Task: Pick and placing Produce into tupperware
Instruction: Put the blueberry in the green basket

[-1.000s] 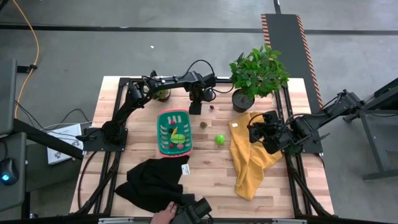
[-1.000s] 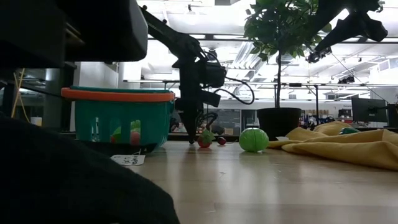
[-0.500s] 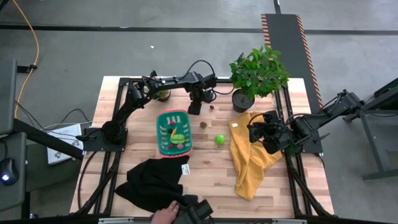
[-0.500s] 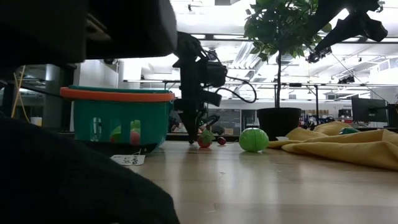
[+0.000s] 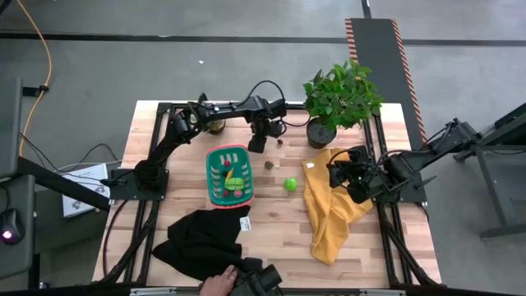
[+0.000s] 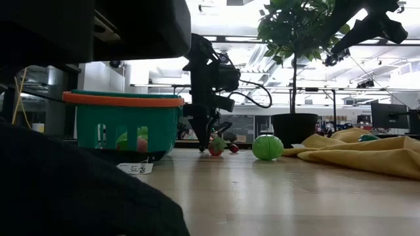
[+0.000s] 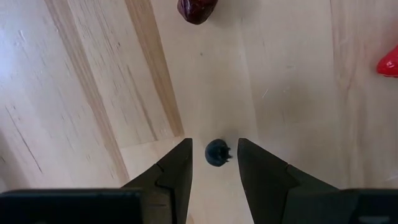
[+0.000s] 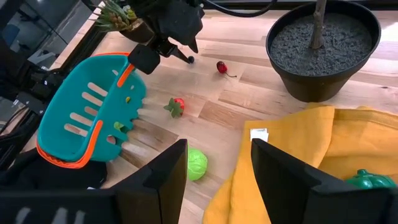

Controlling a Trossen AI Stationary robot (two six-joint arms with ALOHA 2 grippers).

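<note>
In the high view the left gripper (image 5: 256, 146) is at the upper middle of the table (image 5: 271, 238), just above the top edge of the teal basket (image 5: 229, 174). Its fingers (image 7: 177, 171) point down and are open with a narrow gap. A small dark berry (image 7: 217, 152) lies on the wood in this gap; it is not gripped, and I cannot tell if a finger touches it. At the top edge of the left wrist view there is a dark red fruit (image 7: 197, 9), well apart from the berry, with bare wood between them.

The basket holds some produce, green, yellow and red. To the right of it lie a strawberry (image 5: 269, 165) and, lower right, a green ball-shaped vegetable (image 5: 290, 184), both apart from the basket, with free wood around them.

The right gripper (image 5: 343, 175) hangs at the right middle of the frame over the yellow cloth (image 5: 329, 215). Its fingers (image 8: 163, 180) are open and hold nothing. A small green toy (image 8: 365, 179) lies on the cloth. The potted plant (image 5: 339, 99) stands above the cloth. A black cloth (image 5: 201, 238) covers the lower left of the table, and a person's hand (image 5: 215, 284) shows at the bottom edge.
</note>
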